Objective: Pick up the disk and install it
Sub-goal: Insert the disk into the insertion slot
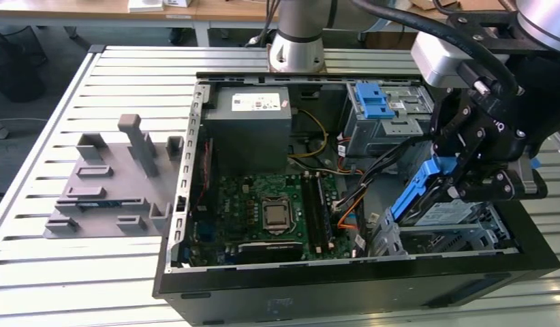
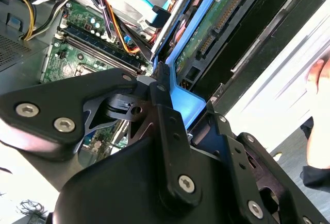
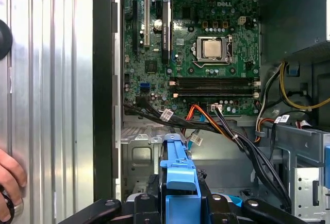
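Clamping the disk (image 2: 181, 99) by its blue carrier frame, the black fingers (image 2: 167, 126) stand closed on either side of it in the second wrist view. The green circuit board on the drive's underside faces the camera just beyond them. In the first wrist view the blue frame rises between the finger links, over the floor of the open computer case (image 1: 353, 289).

In the exterior view the disk (image 1: 424, 189) hangs tilted at the exterior view's right end of the case. Its lower edge is down at the grey metal cage (image 1: 462, 238) in that corner. Whether the two touch cannot be told.

Just past the disk, a bundle of black and orange cables (image 3: 206, 123) crosses the case. Beyond the cables lies the green motherboard (image 3: 206, 54) with a processor in its socket. Farther along the case sit the large grey power-supply box (image 1: 253, 116) and, beside it, the grey drive bay with a blue latch (image 1: 380, 109).

The case rests on a slatted metal surface (image 1: 107, 272). A person's hand (image 3: 10, 183) lies on those slats, apart from the case wall. On the exterior view's left side of the surface stands a grey moulded fixture (image 1: 107, 184), well apart from the disk. Behind the case, the arm's base (image 1: 298, 41) is mounted on the surface.
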